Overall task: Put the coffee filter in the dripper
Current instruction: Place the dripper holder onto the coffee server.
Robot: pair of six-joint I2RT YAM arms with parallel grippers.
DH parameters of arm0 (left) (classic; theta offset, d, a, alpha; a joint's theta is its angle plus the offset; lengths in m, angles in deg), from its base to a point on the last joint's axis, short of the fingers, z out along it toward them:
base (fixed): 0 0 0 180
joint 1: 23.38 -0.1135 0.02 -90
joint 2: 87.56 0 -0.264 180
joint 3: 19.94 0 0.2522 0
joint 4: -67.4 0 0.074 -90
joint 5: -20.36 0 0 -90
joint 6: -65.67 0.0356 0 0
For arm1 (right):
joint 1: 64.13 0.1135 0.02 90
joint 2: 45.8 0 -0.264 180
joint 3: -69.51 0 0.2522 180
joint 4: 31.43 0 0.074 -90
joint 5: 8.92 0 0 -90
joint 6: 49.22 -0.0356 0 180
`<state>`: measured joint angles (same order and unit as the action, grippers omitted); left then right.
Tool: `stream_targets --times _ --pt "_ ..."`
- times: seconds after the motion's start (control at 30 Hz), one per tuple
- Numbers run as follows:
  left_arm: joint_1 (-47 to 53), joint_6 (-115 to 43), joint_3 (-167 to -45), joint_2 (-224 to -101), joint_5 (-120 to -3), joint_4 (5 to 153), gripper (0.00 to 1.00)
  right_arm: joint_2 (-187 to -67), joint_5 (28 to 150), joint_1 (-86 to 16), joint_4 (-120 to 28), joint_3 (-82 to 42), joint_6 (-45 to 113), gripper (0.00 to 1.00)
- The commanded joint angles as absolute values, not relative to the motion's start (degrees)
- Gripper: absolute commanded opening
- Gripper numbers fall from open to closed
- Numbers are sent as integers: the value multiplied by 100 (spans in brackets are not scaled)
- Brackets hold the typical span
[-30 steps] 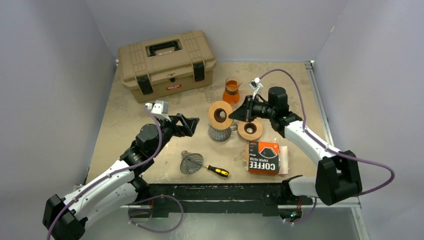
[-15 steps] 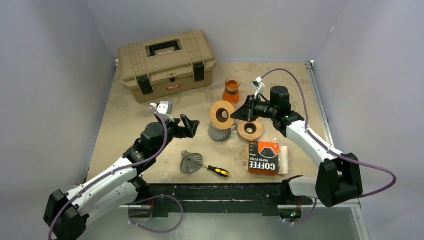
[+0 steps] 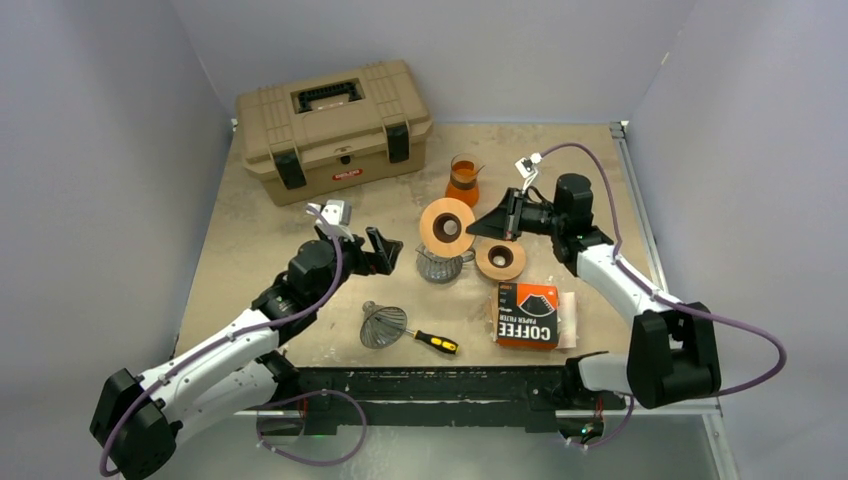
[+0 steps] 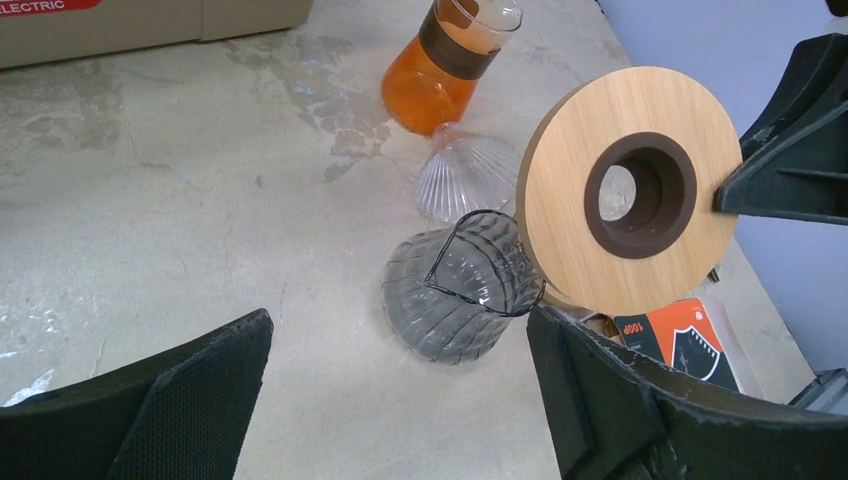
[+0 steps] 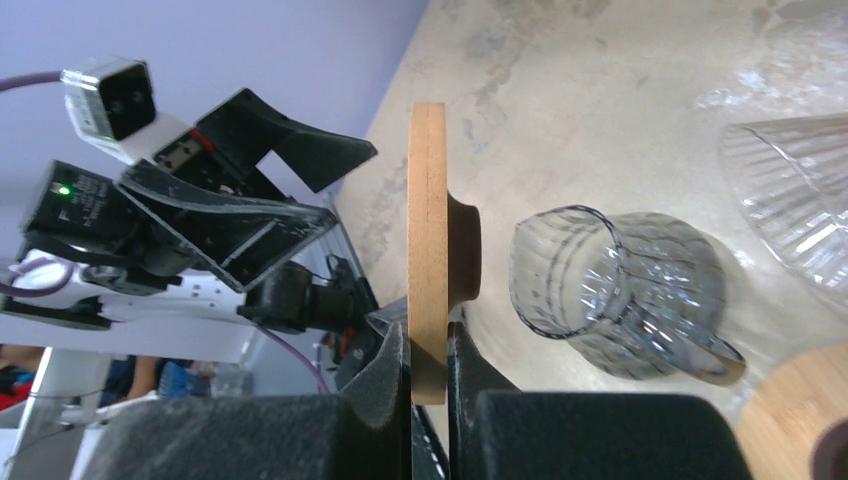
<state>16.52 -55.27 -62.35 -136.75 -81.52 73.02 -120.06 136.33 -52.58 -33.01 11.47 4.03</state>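
Note:
My right gripper is shut on the rim of a wooden disc with a dark centre collar, held on edge above a grey ribbed glass carafe. A clear ribbed glass cone dripper lies behind the carafe. The orange coffee filter box lies flat near the front. My left gripper is open and empty, just left of the carafe.
A second wooden ring lies right of the carafe. A glass of orange liquid stands behind it, and a tan toolbox sits at the back left. A grey ribbed glass cone and a screwdriver lie near the front.
My left gripper has come down a little. My right arm has drawn back slightly, lifting the wooden disc a little up and right.

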Motion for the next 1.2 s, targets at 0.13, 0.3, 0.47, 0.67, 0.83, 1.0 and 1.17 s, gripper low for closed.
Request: stream_targets --times 0.13,0.3,0.47,0.67,0.83,1.0,1.17 --pt "1677 -5647 -6478 -13748 -7995 7092 99 -12183 14190 -5262 -1848 1409 -619 0" --pt "1676 -5661 -6452 -13757 -7985 7093 99 -12347 14248 -5262 -1320 1681 -1009 0" --pt "1675 -5676 -6452 -13792 -7988 7096 99 -12544 14231 -5262 -1151 1833 -1090 0" --pt "1673 -5737 -6465 -13827 -8115 7157 99 -12660 14143 -5266 -1170 1838 -1031 0" --pt "1677 -5735 -6462 -13857 -8093 7123 99 -12707 14137 -5262 -1154 1822 -1028 0" --pt "1674 -5668 -6552 -13935 -8078 7150 99 -12790 14052 -5262 -1088 1841 -1034 0" --pt "1677 -5631 -6613 -13972 -8071 7190 98 -12857 14033 -5262 -916 1895 -1145 0"
